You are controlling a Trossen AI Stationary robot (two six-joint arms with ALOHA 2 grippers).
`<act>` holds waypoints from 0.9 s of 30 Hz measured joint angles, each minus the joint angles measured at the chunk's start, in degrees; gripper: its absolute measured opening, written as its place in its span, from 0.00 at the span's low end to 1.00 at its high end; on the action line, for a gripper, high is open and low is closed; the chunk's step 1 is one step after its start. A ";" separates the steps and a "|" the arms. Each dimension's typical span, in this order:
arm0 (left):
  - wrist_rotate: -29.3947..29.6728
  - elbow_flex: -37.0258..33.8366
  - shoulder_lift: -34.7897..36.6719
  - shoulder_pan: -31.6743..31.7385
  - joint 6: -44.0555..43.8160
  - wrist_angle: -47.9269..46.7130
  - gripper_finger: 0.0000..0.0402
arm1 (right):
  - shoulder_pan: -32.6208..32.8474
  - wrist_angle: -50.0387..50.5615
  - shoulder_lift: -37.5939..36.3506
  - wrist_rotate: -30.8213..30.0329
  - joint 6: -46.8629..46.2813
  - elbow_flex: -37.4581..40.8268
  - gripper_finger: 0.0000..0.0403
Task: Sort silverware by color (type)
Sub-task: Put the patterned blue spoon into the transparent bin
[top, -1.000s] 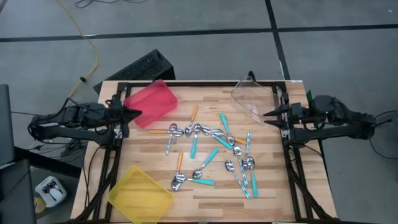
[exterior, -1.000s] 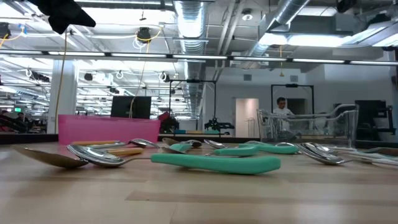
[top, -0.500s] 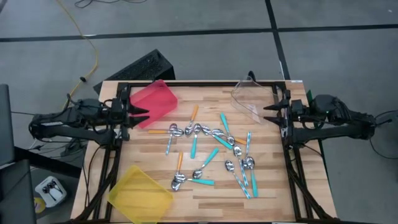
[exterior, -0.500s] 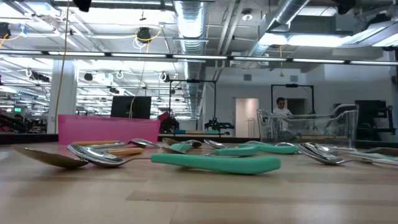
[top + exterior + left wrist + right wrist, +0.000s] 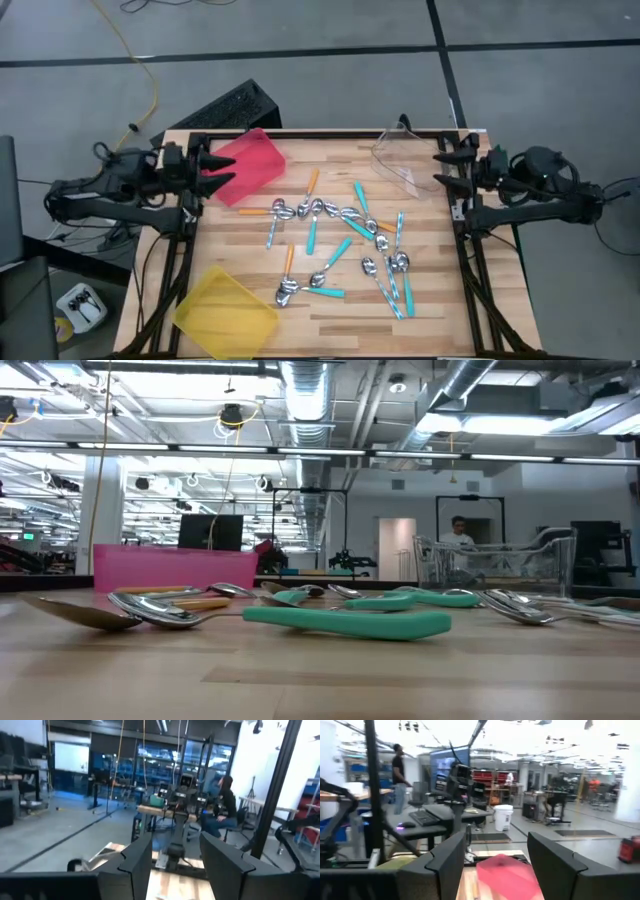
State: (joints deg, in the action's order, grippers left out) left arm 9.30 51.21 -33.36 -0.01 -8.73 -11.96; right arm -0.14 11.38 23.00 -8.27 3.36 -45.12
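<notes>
High view: the silverware (image 5: 340,240) lies scattered mid-table (image 5: 440,300), handles pointing every way, to the right of the red bin (image 5: 245,165) and yellow bin (image 5: 225,312). Left gripper (image 5: 222,170) hangs released beside the red bin; right gripper (image 5: 447,168), released, sits opposite, both well apart from the spoons.

Low view: a teal spoon (image 5: 350,621) lies crosswise; no arms visible.

Wrist views: spread fingers (image 5: 137,860), spoons mostly hidden.

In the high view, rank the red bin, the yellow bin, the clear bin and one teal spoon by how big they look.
1. yellow bin, then red bin: the yellow one looks clearly bigger.
2. clear bin: seems somewhat smaller, though its see-through edges are hard to trace.
3. teal spoon: clearly smallest.
</notes>
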 joint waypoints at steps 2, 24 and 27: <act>0.01 2.86 -0.09 0.00 -0.16 -6.00 0.38 | 0.02 2.08 1.12 -3.10 0.05 -1.06 0.59; -4.00 17.04 -21.36 -1.66 -4.13 -37.20 0.38 | 0.20 53.53 32.18 -10.61 -14.42 -25.11 0.59; -4.05 17.04 -23.59 -3.57 -3.01 -35.93 0.38 | 0.26 53.14 33.74 -7.60 -16.62 -21.61 0.59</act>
State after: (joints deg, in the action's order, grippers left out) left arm 5.25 68.25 -56.96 -3.58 -11.74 -47.89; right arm 0.12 64.52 56.74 -15.87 -13.27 -66.73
